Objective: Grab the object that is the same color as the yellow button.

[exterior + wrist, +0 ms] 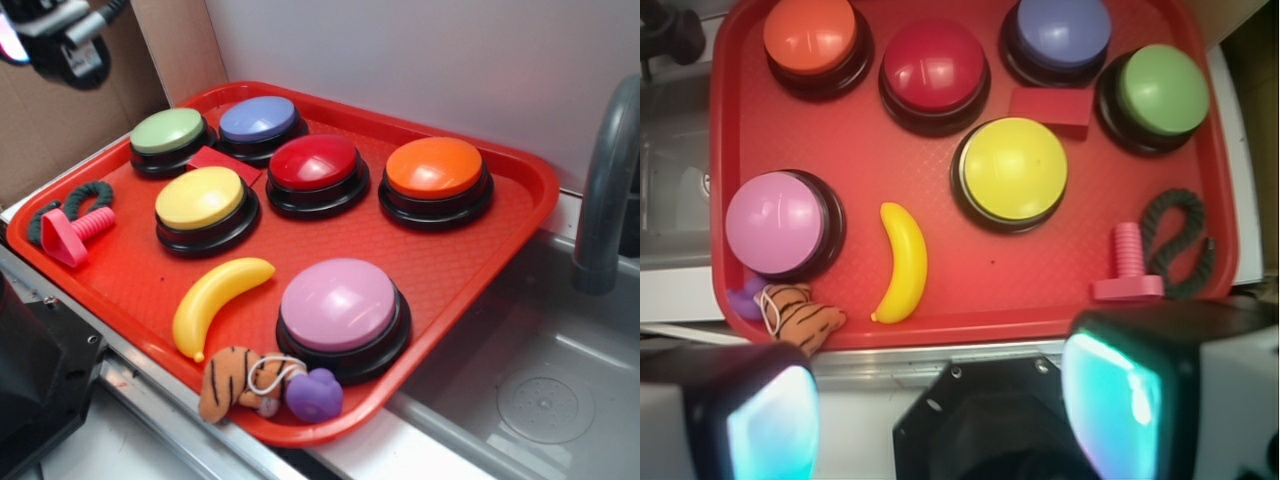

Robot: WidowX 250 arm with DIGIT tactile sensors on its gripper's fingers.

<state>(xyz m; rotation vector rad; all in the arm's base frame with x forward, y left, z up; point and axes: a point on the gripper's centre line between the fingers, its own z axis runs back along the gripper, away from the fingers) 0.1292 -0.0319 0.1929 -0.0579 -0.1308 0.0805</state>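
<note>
- At the far left of the exterior view, the gripper [60, 40] is being held high above the back corner of the red tray [520, 170], well apart from everything on it; in the wrist view its two pads are being shown spread wide with nothing between them, so the jaws are being kept released and empty.
- Left of centre, the yellow button [200, 197] is being shown with a pale yellow dome on a black base; this is being taken only as the colour reference.
- Just in front of it, the banana [215, 300] is being seen lying flat on the tray floor, between the yellow button and the tray's near rim, with the pink button [338, 303] just beside it on the right and a small striped tiger toy [232, 382] near its lower tip.
- The banana is being judged light, rigid and hollow, so little squeezing force is being called for.
- Its glossy, rounded skin is being judged slippery; a pinch near either tapered tip is being considered likely to squirt it out.
- The thick middle of the curve is being judged the best hold, with the jaws being closed across its narrow width.
- A low reach is being judged necessary, since the banana is lying flush on the tray.
</note>
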